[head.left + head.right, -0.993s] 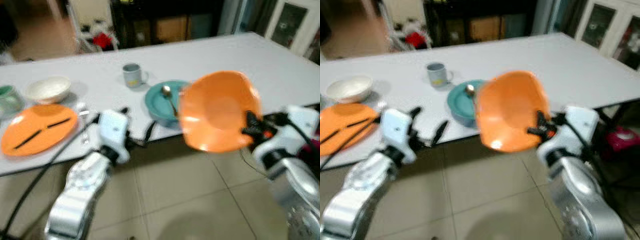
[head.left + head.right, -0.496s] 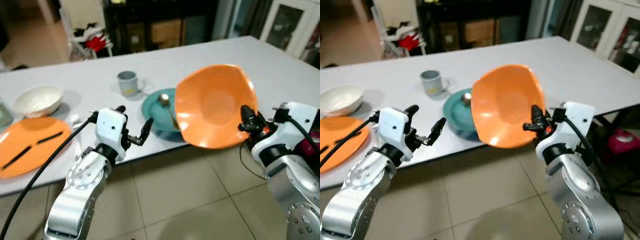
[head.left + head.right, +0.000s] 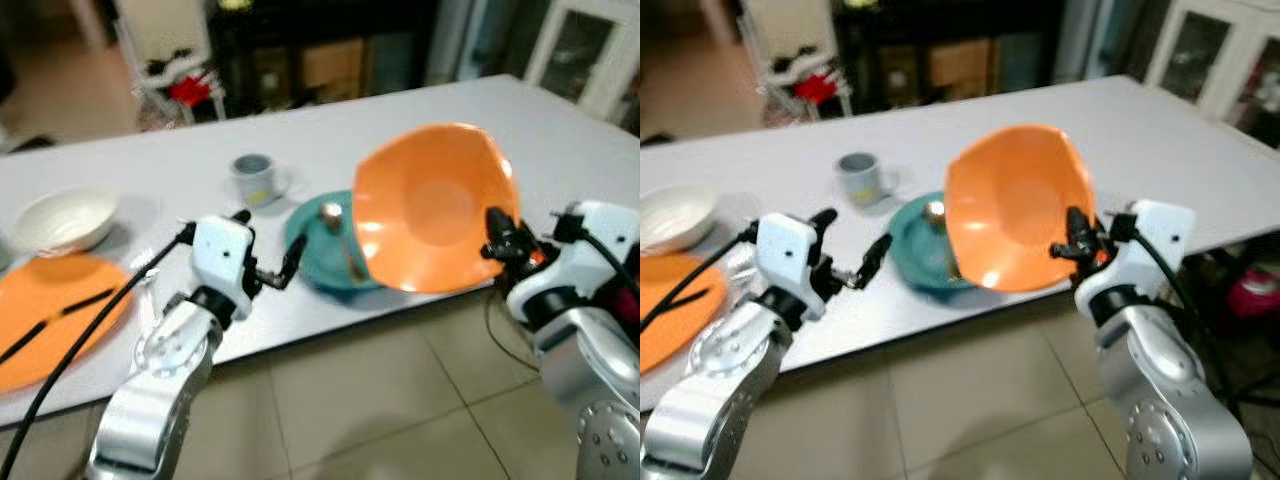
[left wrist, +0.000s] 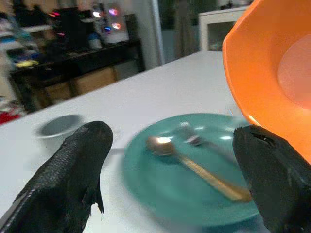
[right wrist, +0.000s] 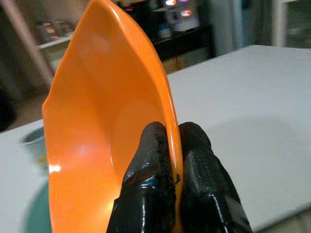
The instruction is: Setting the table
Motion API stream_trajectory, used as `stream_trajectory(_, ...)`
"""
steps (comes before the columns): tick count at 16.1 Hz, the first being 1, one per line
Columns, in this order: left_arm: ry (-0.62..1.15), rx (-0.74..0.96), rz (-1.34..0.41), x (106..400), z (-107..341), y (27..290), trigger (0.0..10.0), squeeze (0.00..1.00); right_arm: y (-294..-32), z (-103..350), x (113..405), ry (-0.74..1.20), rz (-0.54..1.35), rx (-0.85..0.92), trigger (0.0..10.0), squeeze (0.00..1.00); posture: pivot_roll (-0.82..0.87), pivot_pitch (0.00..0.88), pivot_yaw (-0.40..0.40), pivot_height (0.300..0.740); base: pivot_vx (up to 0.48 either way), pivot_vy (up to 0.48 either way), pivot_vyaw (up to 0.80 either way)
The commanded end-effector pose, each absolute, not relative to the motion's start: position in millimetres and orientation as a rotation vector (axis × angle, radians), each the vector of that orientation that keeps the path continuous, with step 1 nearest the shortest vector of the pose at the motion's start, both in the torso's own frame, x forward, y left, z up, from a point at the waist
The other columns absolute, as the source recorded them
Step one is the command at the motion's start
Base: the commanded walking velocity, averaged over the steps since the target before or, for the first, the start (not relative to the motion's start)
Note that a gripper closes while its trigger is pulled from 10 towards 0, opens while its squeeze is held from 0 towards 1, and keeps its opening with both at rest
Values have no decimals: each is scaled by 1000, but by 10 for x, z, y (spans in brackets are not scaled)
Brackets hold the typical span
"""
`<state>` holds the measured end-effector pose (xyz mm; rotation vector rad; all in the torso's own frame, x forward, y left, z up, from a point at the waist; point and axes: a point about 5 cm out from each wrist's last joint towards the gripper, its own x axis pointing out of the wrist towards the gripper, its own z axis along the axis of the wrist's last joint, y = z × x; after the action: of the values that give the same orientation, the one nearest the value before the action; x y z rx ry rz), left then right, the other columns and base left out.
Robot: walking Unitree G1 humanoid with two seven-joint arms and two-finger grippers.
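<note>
progress: one place looks laid on the white surface (image 3: pixel 560 130), with an orange plate (image 3: pixel 50 315) carrying chopsticks (image 3: pixel 62 312), a white bowl (image 3: pixel 62 218), a mug (image 3: pixel 252 178) and a teal plate (image 3: pixel 325 262) holding a spoon (image 3: pixel 340 240); a second orange plate (image 3: pixel 435 205) is not yet set down.
right hand (image 3: pixel 497 238): fingers pinched together on that plate's rim, holding it tilted just beyond the fingertips, over the surface's near edge.
left hand (image 3: pixel 268 262): fingers apart, empty, the teal plate just ahead.

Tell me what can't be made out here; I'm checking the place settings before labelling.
- Teal plate: its right part is hidden behind the orange plate pinched in the right hand, eye views.
- Second orange plate: cut off by the left edge.
- Mug: any marking blurred.
- Left hand: open, holding nothing.
</note>
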<state>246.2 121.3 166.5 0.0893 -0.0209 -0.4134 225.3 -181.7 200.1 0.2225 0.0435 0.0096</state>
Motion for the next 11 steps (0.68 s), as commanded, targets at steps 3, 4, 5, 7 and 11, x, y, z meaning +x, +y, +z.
stream_trajectory(3, -22, 93, -423, 2457, 1676, 1196, 10000, 0, -1844, 2080, 2253, -2, -9, 219, 10000, 0, 13, 0, 49, 740, 306, 0, 0)
stream_trajectory(4, -22, 93, -425, 2459, 1677, 1196, 10000, 0, -1844, 2079, 2258, -1, -9, 217, 10000, 0, 13, 0, 49, 740, 307, 0, 0)
stream_trajectory(5, -22, 92, -426, 2460, 1677, 1195, 10000, 0, -1844, 2079, 2259, 0, -9, 217, 10000, 0, 13, 0, 49, 740, 304, 0, 0)
stream_trajectory(7, -22, 91, -426, 2462, 1678, 1192, 10000, 0, -1845, 2074, 2260, 6, -8, 219, 10000, 0, 13, 0, 49, 740, 304, 0, 0)
stream_trajectory(11, -22, 90, -427, 2457, 1677, 1191, 10000, 0, -1843, 2074, 2256, 6, -7, 222, 10000, 0, 11, 0, 50, 740, 304, 0, -800)
